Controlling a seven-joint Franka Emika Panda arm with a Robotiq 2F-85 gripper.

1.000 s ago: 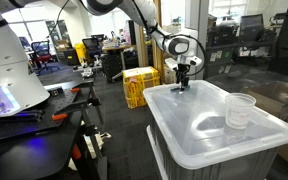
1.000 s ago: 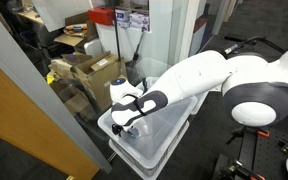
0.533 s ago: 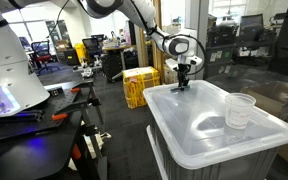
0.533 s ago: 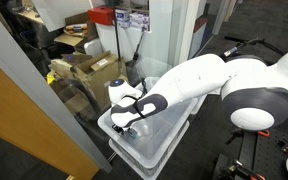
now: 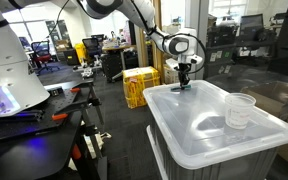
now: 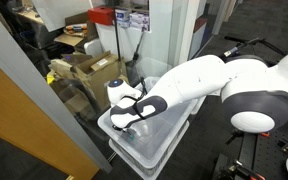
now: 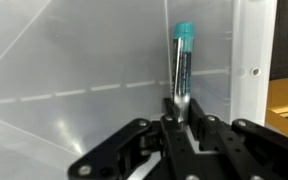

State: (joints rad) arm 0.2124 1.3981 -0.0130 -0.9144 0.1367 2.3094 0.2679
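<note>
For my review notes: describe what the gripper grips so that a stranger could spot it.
Find the big translucent bin lid; the gripper stands at one end. It clamps a slim tube, whose teal cap sets it apart from the wide clear cup.

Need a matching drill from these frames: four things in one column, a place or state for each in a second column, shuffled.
Things:
1. teal-capped tube
2. clear cup
3. yellow crate
4. bin lid

Places or states:
A. on the floor beyond the bin
B. standing upright on the lid
C. clamped between the shut jaws
D. whitish, translucent, bearing the cup

Pairs: 1-C, 2-B, 3-A, 4-D
</note>
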